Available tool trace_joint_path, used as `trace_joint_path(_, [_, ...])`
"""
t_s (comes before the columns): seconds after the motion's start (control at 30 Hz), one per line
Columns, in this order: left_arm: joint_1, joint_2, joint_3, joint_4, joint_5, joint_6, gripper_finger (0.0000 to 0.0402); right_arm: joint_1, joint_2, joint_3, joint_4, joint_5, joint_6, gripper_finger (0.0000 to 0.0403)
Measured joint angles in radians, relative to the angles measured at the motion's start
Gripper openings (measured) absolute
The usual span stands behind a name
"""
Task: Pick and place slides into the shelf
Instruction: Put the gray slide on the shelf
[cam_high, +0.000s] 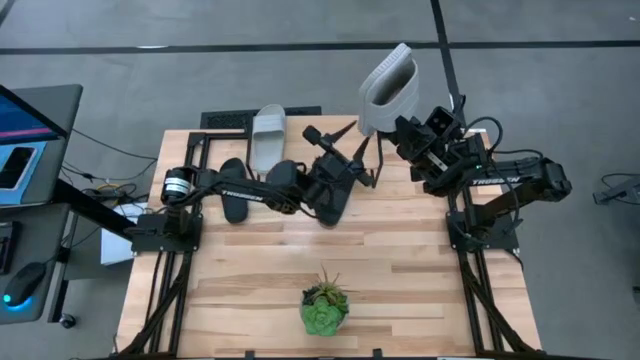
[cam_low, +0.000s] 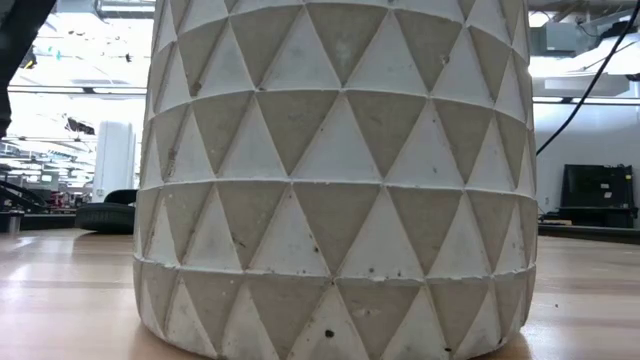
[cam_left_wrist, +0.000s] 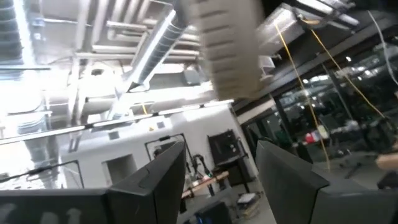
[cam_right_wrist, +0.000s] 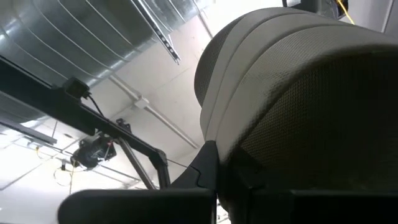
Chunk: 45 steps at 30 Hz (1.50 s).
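Grey slide (cam_high: 388, 88) stands clamped in the right gripper (cam_high: 398, 124), raised off the bench (cam_high: 400, 290), likely for carrying to the shelf. Left gripper (cam_left_wrist: 221, 174) gapes empty nearby.

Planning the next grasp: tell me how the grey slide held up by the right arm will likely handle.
Probably light: the right gripper, shut on the grey slide, holds it raised by one end without visible sag. Likely fairly stiff yet rubbery, since it keeps its shape. Its textured surface suggests decent grip, though held at one end it might pivot.
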Motion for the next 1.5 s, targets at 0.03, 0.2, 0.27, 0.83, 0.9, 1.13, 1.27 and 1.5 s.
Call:
trace_joint_path(0.03, [0.006,-0.001,0.001,0.007,0.02,-0.005,0.0185,0.002,0.0,0.0,0.001,0.0,-0.002,0.0])
trace_joint_path(0.2, [0.019,-0.001,0.001,0.002,0.117,-0.068,0.0185,0.003,0.0,0.0,0.023,-0.001,-0.003,0.0])
trace_joint_path(0.27, [0.019,-0.001,0.001,0.004,0.152,-0.074,0.0185,0.002,0.0,0.0,0.02,-0.001,-0.004,0.0])
trace_joint_path(0.83, [0.038,-0.001,0.0,0.058,0.23,-0.045,0.0185,0.003,0.0,0.0,0.02,0.0,-0.006,0.0])
trace_joint_path(0.9, [0.042,-0.001,0.0,0.057,0.251,-0.046,0.0185,0.003,0.0,0.0,0.02,0.0,-0.006,0.0])
trace_joint_path(1.13, [0.041,-0.001,0.0,0.057,0.299,-0.046,0.0185,0.001,0.007,-0.001,0.017,0.0,-0.006,0.0])
trace_joint_path(1.27, [0.041,-0.001,0.016,0.055,0.3,-0.045,0.0185,-0.002,0.016,-0.001,0.019,0.0,-0.006,0.0])
trace_joint_path(1.5, [0.041,-0.001,0.059,0.014,0.315,-0.006,0.0185,-0.002,0.021,-0.002,0.02,0.001,-0.007,0.0])
